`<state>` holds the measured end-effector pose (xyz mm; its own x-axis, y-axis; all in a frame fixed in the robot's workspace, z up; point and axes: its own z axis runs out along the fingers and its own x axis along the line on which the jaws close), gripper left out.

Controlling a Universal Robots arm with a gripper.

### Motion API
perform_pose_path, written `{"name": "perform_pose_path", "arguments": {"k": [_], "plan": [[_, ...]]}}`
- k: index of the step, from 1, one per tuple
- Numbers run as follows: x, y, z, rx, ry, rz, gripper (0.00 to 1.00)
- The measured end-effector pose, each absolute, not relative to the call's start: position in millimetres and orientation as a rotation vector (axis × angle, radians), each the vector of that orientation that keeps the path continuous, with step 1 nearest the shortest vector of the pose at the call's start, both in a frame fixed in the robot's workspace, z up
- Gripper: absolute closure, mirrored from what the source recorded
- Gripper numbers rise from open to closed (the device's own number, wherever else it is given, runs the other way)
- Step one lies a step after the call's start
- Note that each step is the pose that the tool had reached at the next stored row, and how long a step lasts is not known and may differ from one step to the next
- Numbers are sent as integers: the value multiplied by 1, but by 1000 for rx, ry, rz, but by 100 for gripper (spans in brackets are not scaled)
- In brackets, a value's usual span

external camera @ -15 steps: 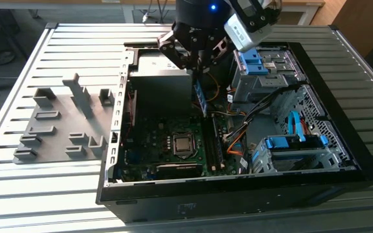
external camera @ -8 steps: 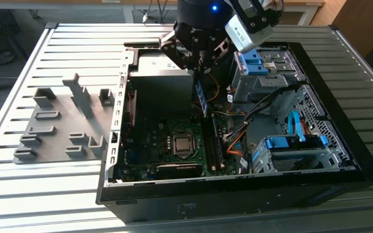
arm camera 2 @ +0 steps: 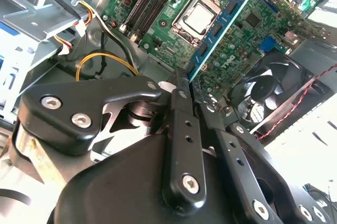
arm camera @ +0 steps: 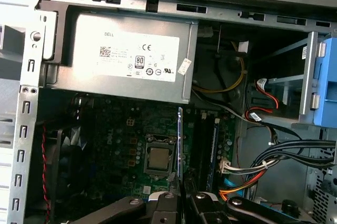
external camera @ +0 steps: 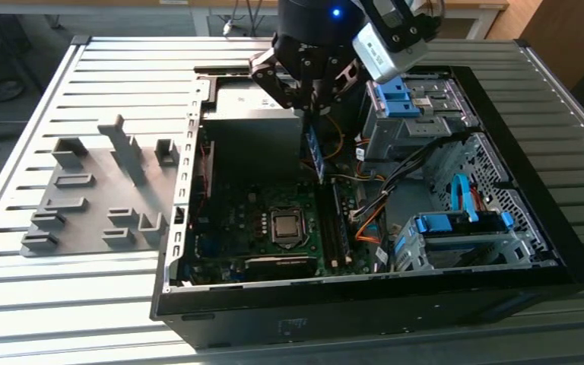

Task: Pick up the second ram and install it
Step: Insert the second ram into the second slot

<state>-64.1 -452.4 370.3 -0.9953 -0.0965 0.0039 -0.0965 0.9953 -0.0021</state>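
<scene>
The second ram (external camera: 315,152) is a slim blue-green strip hanging on edge over the open computer case (external camera: 535,228), above the motherboard (external camera: 241,220). My gripper (external camera: 310,106) is shut on its upper end. In the second wrist view the ram (arm camera 2: 221,29) runs out from between the black fingers (arm camera 2: 179,103), past the processor (arm camera 2: 199,17). The first wrist view shows the ram (arm camera: 180,145) edge-on, rising from my gripper (arm camera: 181,195), between the processor (arm camera: 159,161) and the memory slots (arm camera: 208,145). A module (arm camera: 216,139) stands in one of those slots.
A gray slotted rack (external camera: 99,190) lies on the slatted table at the exterior view's left. Inside the case are the power supply (external camera: 255,122), a fan (arm camera 2: 268,95), coloured cables (external camera: 373,213) and blue drive-bay clips (external camera: 459,222).
</scene>
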Motion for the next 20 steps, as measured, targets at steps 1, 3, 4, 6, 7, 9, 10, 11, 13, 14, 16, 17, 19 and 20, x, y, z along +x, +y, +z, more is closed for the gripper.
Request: {"name": "perform_pose_path", "arguments": {"k": [1, 3, 4, 6, 7, 9, 10, 11, 13, 14, 16, 17, 19, 20], "plan": [[-63, -452, 370, 152, -3134, 4, 86], [-61, -452, 370, 151, -3134, 4, 86], [-58, -452, 370, 151, -3134, 4, 86], [-54, -452, 369, 149, -3134, 3, 86], [-52, -452, 369, 147, -3134, 3, 86], [-50, -452, 368, 140, -3135, 4, 86], [-49, -452, 368, 135, -3135, 4, 86], [-49, -452, 367, 133, -3135, 4, 86], [-49, -452, 367, 133, -3135, 4, 86], [-49, -452, 367, 133, -3135, 4, 86], [-49, -452, 367, 133, -3135, 4, 86], [-49, -452, 367, 133, -3135, 4, 86], [-49, -452, 367, 133, -3135, 4, 86], [-49, -452, 367, 133, -3135, 4, 86]]}}
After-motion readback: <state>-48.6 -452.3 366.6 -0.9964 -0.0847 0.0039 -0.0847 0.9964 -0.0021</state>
